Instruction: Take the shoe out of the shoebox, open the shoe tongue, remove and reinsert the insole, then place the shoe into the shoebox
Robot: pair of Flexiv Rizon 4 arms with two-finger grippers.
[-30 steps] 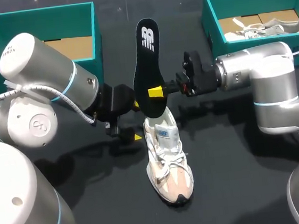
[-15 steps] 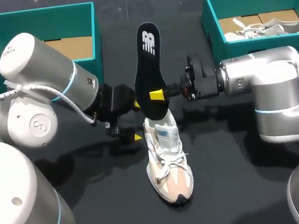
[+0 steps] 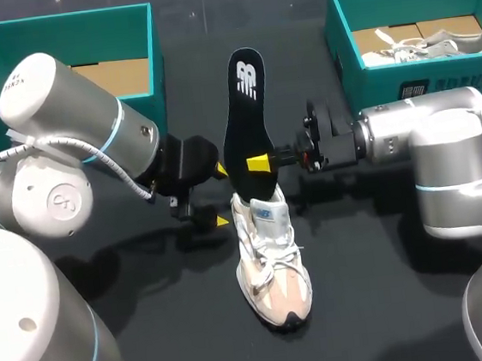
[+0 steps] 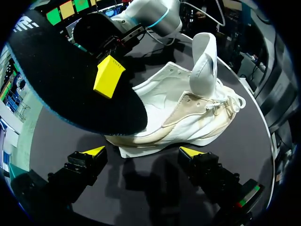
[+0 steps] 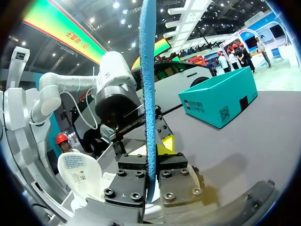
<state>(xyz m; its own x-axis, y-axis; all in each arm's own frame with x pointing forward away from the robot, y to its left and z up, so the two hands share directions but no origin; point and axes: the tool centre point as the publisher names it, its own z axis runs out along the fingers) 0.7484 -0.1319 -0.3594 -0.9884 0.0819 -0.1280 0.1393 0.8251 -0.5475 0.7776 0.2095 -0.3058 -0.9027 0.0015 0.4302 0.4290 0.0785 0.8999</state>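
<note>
the dark surface [image 3: 383, 303] carries the white and pink shoe [image 3: 271, 259] near its middle. the shoe's long axis runs from far to near, heel on the far side and toe toward the robot. far behind the shoe on the left stands a teal shoebox [image 3: 65, 65] with only cardboard showing inside. far behind it on the right stands a second shoebox [image 3: 414, 67] that holds another pale shoe.

the black insole [image 3: 242, 111] stands almost upright over the heel end of the shoe. its lower end hangs just above the shoe's opening, behind the raised tongue [image 4: 204, 61], and its printed end is high above. the right claw [image 3: 261, 161] comes from the right of the shoe and is clenched on the insole's lower half, one finger on each face. the left claw [image 3: 221, 195] waits just left of the shoe's heel with its fingers spread, grasping nothing and not touching the shoe.

i judge that the reinsert step is at hand. the insole must come down and lean forward along the shoe's axis, toward the toe. the right arm carries it, and the left claw is the nearer one to steady the heel.
</note>
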